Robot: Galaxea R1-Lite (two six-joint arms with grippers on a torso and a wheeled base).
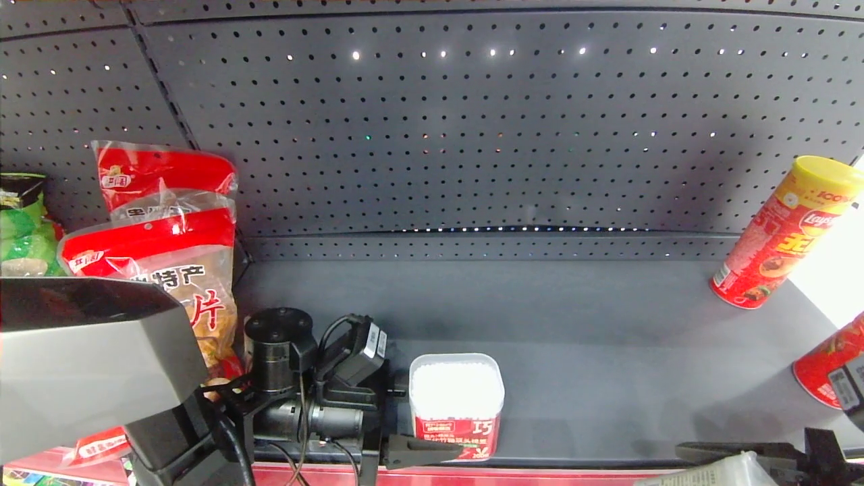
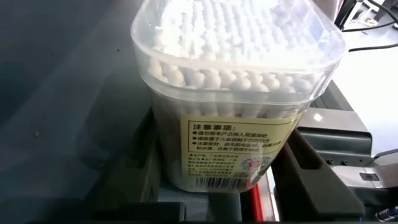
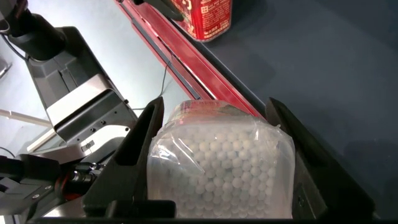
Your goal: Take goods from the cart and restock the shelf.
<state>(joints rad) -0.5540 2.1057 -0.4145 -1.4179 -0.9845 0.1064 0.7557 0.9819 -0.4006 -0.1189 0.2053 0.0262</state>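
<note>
Left end effector: arm comes in low from the left, wrist level with the shelf front, fingers pointing along the lip. The fingers are opening on both sides of the cotton swab box, letting go near its base (label side faces the wrist camera). The box is upright with its base on the shelf, right at the front edge and just above the red edge strip.

Right end effector: arm low at the right front corner, fingers clamped on either side of a second swab pack, which is film-wrapped. The pack sits over the red strip; cannot tell whether it rests on anything.

Outward: red snack bags stand just left of the left wrist, against the pegboard. A chip canister stands far right at the back, well apart from the swab box. Another red canister stands nearer the right arm.
</note>
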